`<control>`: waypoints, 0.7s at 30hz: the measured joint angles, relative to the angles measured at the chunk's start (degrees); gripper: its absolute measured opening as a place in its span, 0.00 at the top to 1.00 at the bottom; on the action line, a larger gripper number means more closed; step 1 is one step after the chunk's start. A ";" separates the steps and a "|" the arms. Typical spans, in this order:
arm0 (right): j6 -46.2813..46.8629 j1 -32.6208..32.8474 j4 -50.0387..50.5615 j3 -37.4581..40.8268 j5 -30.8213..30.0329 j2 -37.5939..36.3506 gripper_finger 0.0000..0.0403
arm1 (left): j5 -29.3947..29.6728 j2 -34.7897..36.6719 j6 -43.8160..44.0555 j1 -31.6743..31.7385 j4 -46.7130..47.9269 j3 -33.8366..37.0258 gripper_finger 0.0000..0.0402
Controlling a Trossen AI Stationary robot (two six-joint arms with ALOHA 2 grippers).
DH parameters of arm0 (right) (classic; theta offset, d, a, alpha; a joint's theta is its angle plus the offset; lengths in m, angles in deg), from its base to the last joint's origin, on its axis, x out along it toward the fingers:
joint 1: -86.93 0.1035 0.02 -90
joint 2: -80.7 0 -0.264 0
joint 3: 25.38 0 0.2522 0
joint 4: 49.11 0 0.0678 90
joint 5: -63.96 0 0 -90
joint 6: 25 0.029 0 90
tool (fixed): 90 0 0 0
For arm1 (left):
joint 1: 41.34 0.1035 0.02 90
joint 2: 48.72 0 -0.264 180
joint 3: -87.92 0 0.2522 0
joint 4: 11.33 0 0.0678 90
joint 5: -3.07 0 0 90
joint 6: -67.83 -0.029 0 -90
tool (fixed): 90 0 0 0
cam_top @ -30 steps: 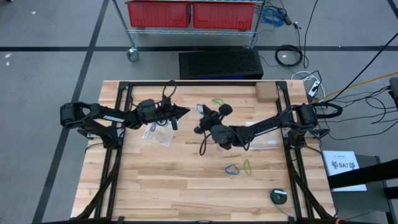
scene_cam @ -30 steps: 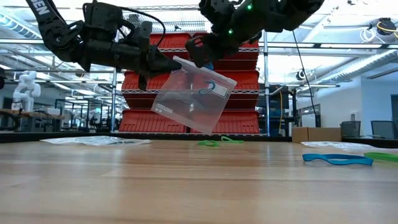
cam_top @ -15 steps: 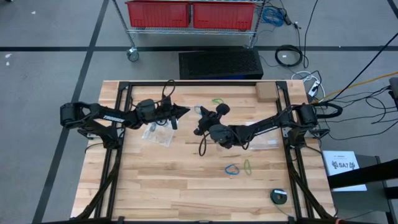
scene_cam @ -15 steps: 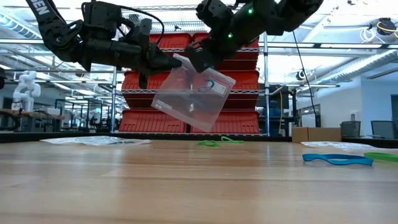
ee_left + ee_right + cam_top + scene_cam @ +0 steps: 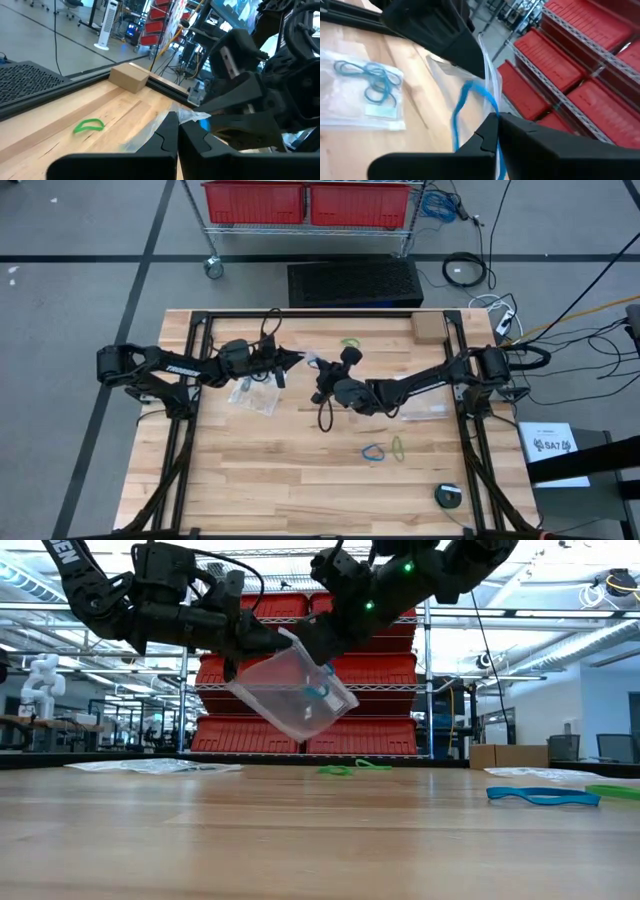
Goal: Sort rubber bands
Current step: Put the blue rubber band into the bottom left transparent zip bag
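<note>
A clear plastic bag (image 5: 290, 695) hangs above the table's middle with a blue rubber band (image 5: 318, 692) inside it. My left gripper (image 5: 298, 358) and my right gripper (image 5: 320, 372) meet at its top, the left shut on it, the right on the blue band. Loose rubber bands lie flat on the wood: a green one (image 5: 349, 342) at the far side, and a blue one (image 5: 373, 452) next to a yellow-green one (image 5: 398, 447) nearer the front. In the right wrist view the blue band (image 5: 465, 107) dangles just ahead of my fingers. My left gripper pinches the bag's top edge (image 5: 192, 116) between its two fingers, coming level from the table's left. The bag hangs below it, clear of the table. My right gripper pinches the blue band from the table's right, slanting slightly down, close against the left fingertips. The bag hangs tilted below, clear of the wood.
A clear bag holding teal-blue bands (image 5: 255, 395) lies flat under the left arm, and another flat bag (image 5: 425, 410) lies under the right arm. A cardboard box (image 5: 428, 328) sits at the far right and a round dark object (image 5: 449, 496) at the near right. Black frame rails border the table.
My right gripper has turned at the wrist and drawn a little toward the left gripper, staying shut. The bag, broad and flat a second ago, now shows narrower and its lower end has swung toward the table's left. The left gripper has kept still.
</note>
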 joint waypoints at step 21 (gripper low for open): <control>1.73 2.69 0.74 0.00 1.42 -0.52 1.00 | -0.04 0.00 -0.39 0.01 0.58 0.00 1.00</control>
